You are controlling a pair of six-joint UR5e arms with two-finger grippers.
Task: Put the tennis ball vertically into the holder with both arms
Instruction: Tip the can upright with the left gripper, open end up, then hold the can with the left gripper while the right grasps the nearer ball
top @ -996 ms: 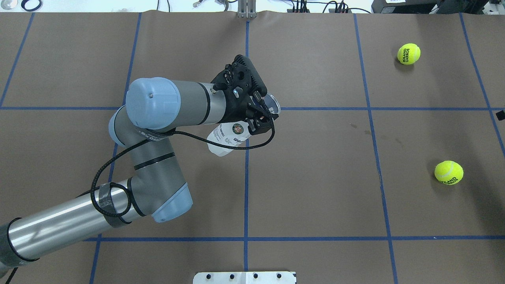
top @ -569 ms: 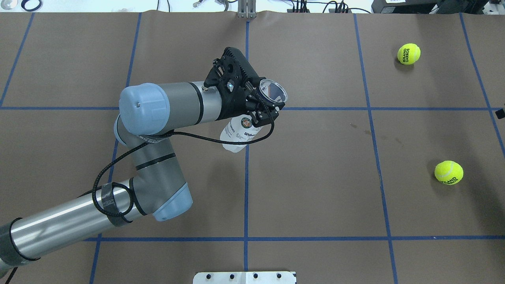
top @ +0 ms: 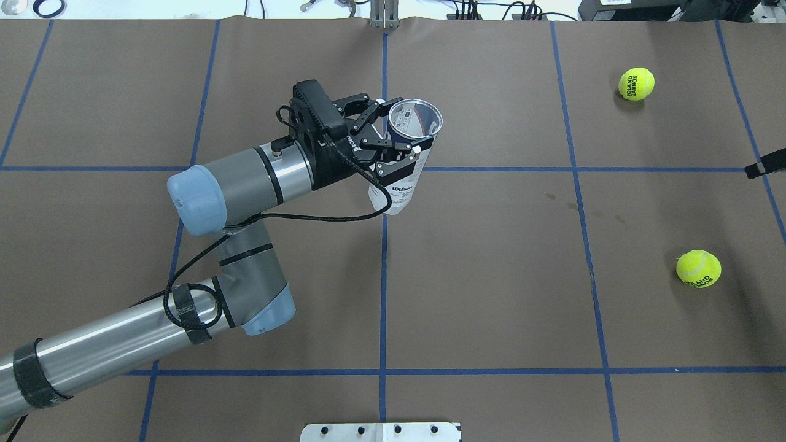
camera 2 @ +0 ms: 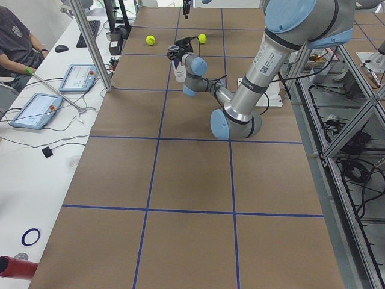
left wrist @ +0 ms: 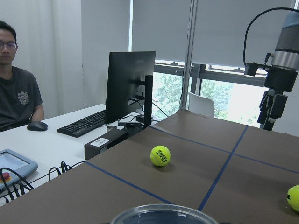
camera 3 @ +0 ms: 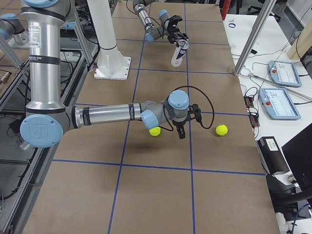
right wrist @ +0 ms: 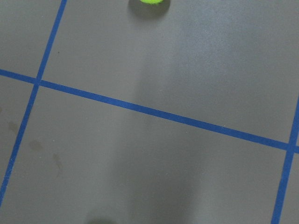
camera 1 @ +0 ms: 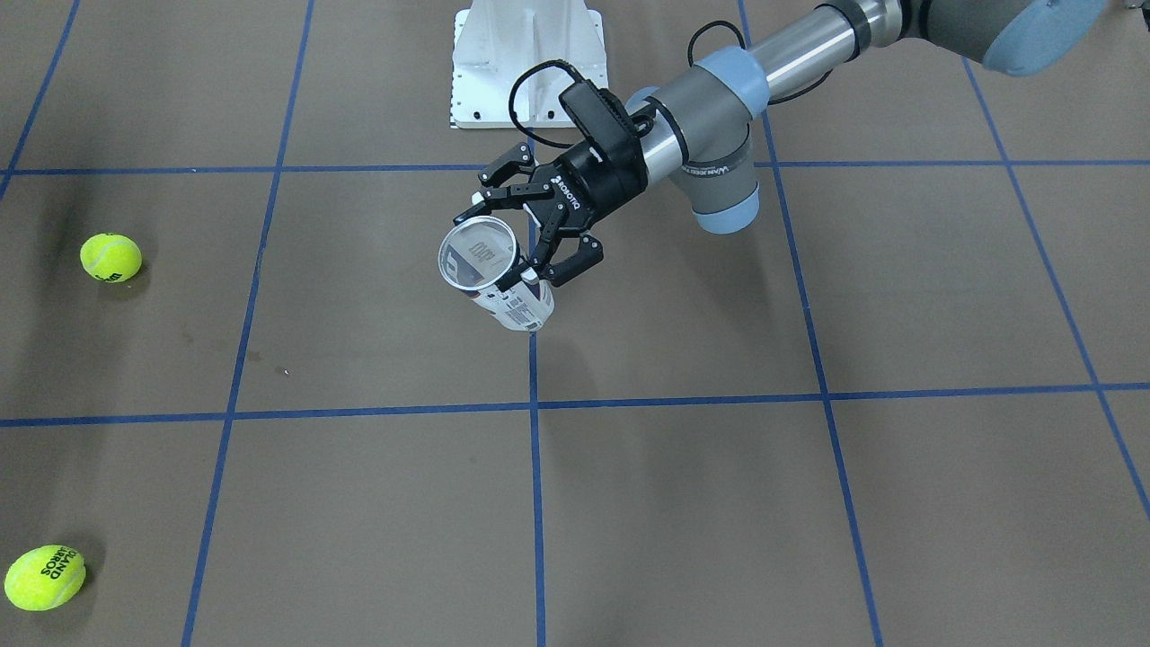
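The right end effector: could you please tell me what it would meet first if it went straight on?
Most likely the table, near a blue tape line. The right end effector points straight down; the tennis ball lies at its wrist view's top edge, off that line.

My left arm (top: 110, 344) reaches forward with the wrist level. The left gripper (top: 391, 141) is turned sideways, fingers clamped around the holder (top: 399, 190). My right arm (camera 3: 107, 114) stretches low, right gripper (camera 3: 181, 131) pointing down — fingers fully open.
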